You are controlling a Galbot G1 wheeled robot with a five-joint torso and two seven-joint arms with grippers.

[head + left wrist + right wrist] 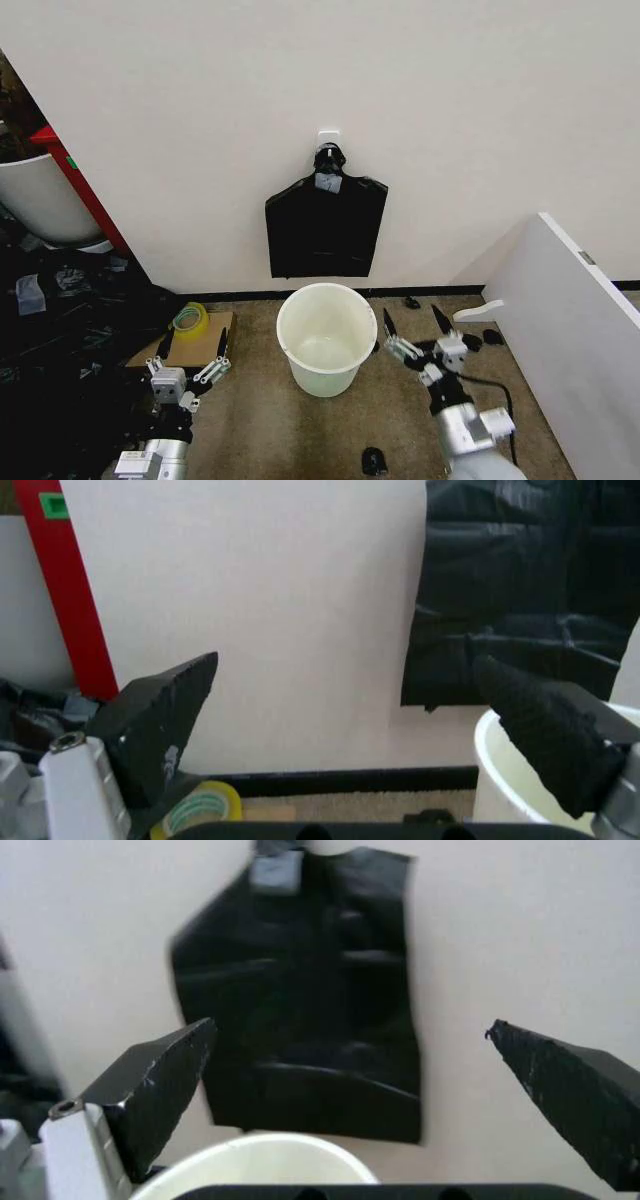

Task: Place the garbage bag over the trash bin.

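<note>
A glossy black plastic garbage bag [326, 230] hangs flat from a white wall hook [329, 134] on the far wall, directly behind the round white plastic trash bin [327, 338] standing empty on the brown carpet. The left gripper [191, 349] and right gripper [414, 321] flank the bin, each with fingers spread apart, holding nothing.

Garbage bag [326, 228] on the wall behind the trash bin [327, 338], pincers [191, 350] [415, 322] flanking the bin.
</note>
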